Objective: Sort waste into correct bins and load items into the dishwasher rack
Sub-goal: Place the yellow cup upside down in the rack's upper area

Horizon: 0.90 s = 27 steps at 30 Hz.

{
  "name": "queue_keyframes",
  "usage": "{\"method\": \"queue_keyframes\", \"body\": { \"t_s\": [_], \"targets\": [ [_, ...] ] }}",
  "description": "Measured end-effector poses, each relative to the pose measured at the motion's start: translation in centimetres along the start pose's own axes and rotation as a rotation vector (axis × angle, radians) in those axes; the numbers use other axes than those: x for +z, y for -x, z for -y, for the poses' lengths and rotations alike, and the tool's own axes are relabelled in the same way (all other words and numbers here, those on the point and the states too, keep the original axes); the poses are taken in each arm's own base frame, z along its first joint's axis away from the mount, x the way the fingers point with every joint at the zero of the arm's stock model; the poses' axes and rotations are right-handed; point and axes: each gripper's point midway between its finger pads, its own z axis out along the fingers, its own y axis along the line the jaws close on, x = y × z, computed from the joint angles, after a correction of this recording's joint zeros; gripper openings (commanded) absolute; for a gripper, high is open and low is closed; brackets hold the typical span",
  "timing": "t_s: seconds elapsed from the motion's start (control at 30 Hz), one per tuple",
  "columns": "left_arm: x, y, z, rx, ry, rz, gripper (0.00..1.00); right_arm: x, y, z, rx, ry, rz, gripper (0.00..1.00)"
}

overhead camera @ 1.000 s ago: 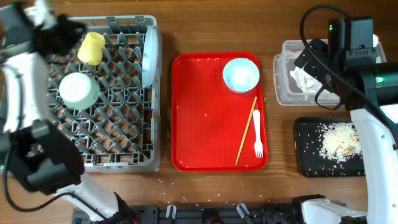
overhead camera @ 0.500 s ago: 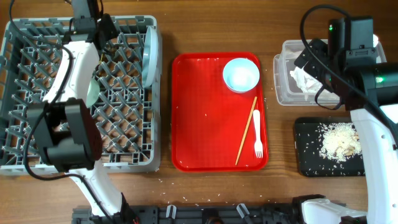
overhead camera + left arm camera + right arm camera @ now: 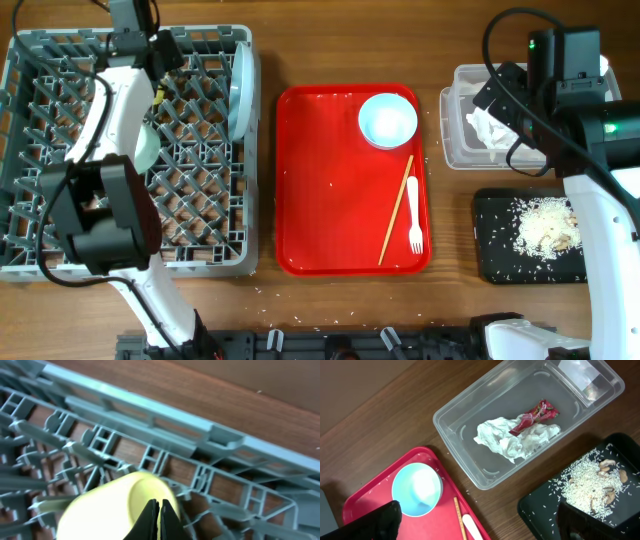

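yellow cup is lying directly under the left gripper, inside the dishwasher rack. the gripper's black fingers are pressing together with only a hairline showing between them. their tips are sitting over the cup's pale rim, with the yellow body spreading out to the left of the jaws. whether the tips are actually touching the cup is not something i can tell. the rack's grey grid wall is running across just beyond the fingertips, and bare wood is showing past it.

from overhead, a pale blue-green plate is standing on edge in the rack, off to the side of these jaws. a pale bowl is peeking out from under the left arm.

the right gripper is hanging with its jaws spread wide apart and nothing between them. below the gap, a light blue bowl is sitting on the red tray, nearer the left finger. the chopsticks and the white fork are lying close to the middle of the gap. ahead of these jaws, the clear tub is holding the crumpled napkin with the red wrapper resting on it. just by the right finger, the black tray is carrying the rice scraps.
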Motion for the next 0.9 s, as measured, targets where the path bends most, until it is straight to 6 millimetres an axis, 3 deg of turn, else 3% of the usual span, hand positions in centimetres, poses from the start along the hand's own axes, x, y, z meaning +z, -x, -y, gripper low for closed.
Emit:
{"method": "queue_keyframes", "body": {
  "t_s": [0.23,0.43,0.6,0.77,0.9],
  "targets": [
    [0.3,-0.2,-2.0,-0.028,0.0,-0.025,0.04,0.0,0.0,0.0,0.0,0.0,-0.001,1.0],
    [0.1,-0.5,-1.9,-0.032,-0.006,-0.044,0.04,0.0,0.0,0.0,0.0,0.0,0.0,1.0],
    [-0.9,-0.9,-3.2,-0.122,0.011,-0.076,0.04,0.0,0.0,0.0,0.0,0.0,0.0,1.0],
    [-2.6,-0.7,-6.5,-0.239,0.059,-0.096,0.04,0.0,0.0,0.0,0.0,0.0,0.0,1.0],
    [-4.6,0.5,-6.6,-0.289,0.038,-0.061,0.04,0.0,0.0,0.0,0.0,0.0,-0.001,1.0]
  ]
}}
